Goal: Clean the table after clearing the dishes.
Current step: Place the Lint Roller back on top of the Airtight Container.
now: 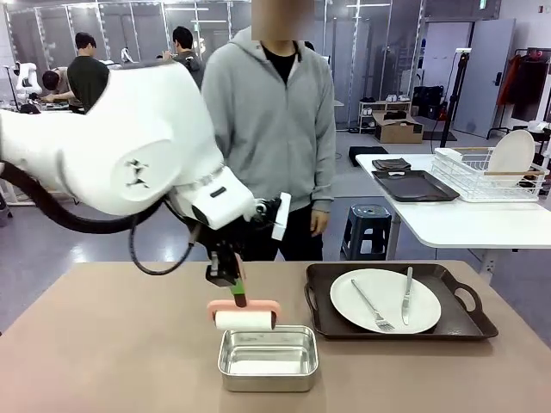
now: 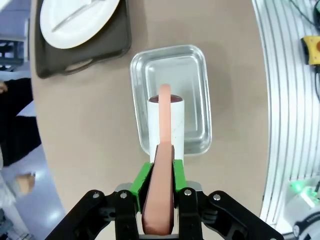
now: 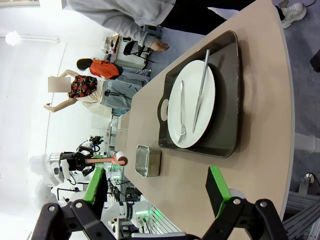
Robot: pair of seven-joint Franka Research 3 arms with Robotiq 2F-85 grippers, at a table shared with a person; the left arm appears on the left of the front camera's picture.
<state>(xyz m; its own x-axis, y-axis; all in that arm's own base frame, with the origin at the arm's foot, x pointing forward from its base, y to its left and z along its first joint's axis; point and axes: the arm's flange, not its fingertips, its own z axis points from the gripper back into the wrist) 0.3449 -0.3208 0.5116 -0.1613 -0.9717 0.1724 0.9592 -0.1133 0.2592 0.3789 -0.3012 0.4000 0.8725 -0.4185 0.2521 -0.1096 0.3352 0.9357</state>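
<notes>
Roller [image 1: 244,320] handle pinched in your left gripper [image 2: 160,172], over the pan [image 1: 225,366] by the tabletop's [image 1: 103,344] near edge; your right gripper's [image 3: 157,181] fingers spread.

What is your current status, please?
Left gripper shut on roller, over steel pan. Right gripper open, empty. Plate, fork, knife on tray, on table. Person standing opposite.

steel pan [image 1: 268,358], pink-handled roller [image 1: 244,320] over it

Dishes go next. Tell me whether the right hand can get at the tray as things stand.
Probably yes. The right hand is open, the tray lies ahead of it across bare table, and the left hand holds the roller at the steel pan, aside.
</notes>
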